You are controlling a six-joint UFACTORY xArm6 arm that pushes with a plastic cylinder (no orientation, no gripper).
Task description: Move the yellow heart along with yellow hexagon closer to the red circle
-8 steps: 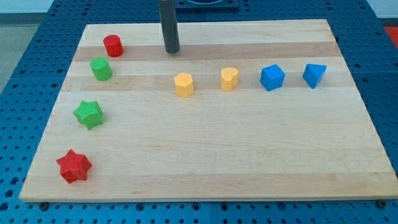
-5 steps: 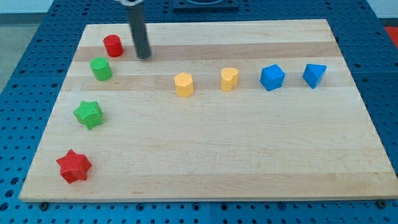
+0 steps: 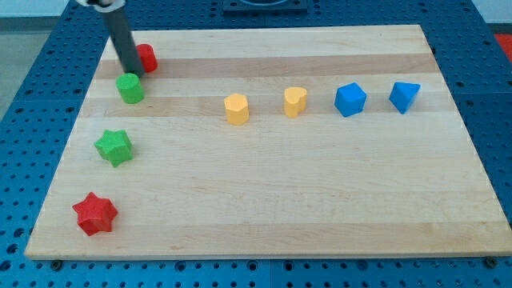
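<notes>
A: Moving at the view's top left, my tip [image 3: 130,73] ends just at the left edge of the red circle [image 3: 146,58] and right above the green cylinder-like block [image 3: 130,88]. The rod partly covers the red circle's left side. Touching or a hair apart, can't tell.

B: Tool state?

A: No grasping tool on this rig, only the dark rod, so nothing is held or clenched. It is moving left, low over the counter [image 3: 264,200].

B: Task blocks?

A: Yellow hexagon [image 3: 236,109] is near the middle of the counter, a bit toward the view's top. Yellow heart [image 3: 295,102] is beside it on the view's right, with a gap between them. Both upright, well apart from the red circle and from my tip.

B: The rest?

A: Blue block [image 3: 350,100] right of the heart, shape unclear, maybe a cube. Another blue block [image 3: 404,97] further right, wedge-like. Green star [image 3: 114,147] on the left side below the green cylinder. Red star [image 3: 95,213] near the bottom left corner. All separate, none touching another.
</notes>
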